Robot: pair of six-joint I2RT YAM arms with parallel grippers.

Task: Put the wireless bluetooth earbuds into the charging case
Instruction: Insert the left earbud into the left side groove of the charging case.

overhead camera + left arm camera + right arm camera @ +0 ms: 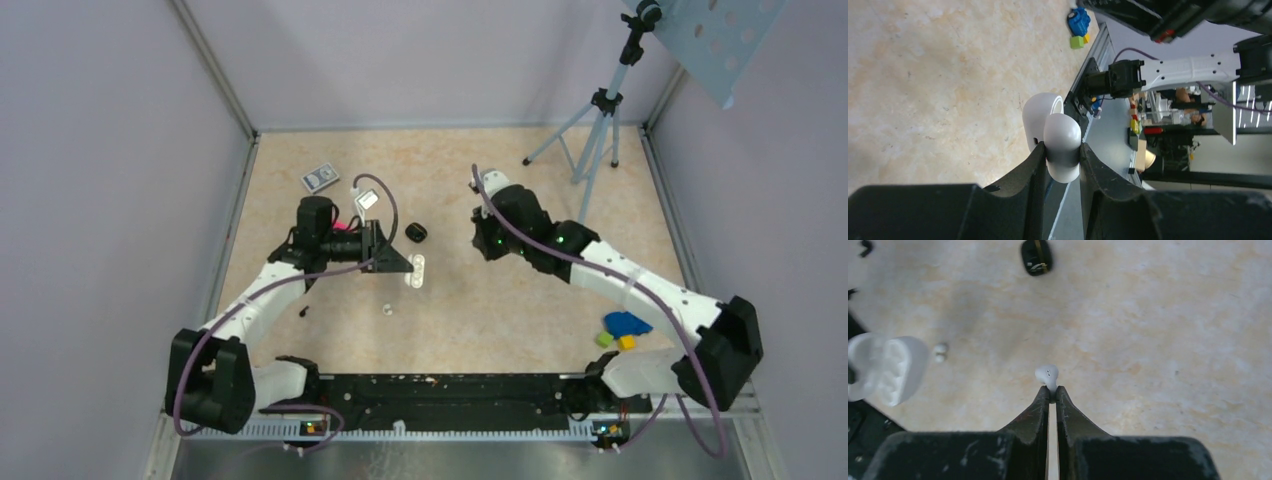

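Top: left gripper is clamped on the open white charging case, long axis running near-to-far. Right gripper sits off to the case's right, apart from it. Second earbud is loose on the table, nearer the left arm.
Left wrist: jaws pinch one half of the case, lid swung open.
Right wrist: tips are closed on an earbud by its stem. The case lies to its left, so the next move is probably leftward.

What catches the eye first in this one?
The right end effector pinches a tiny white rounded earbud at its fingertips, over the beige table. Opposite it, the left end effector grips an open white pill-shaped hinged case; a second white earbud lies on the table nearby.
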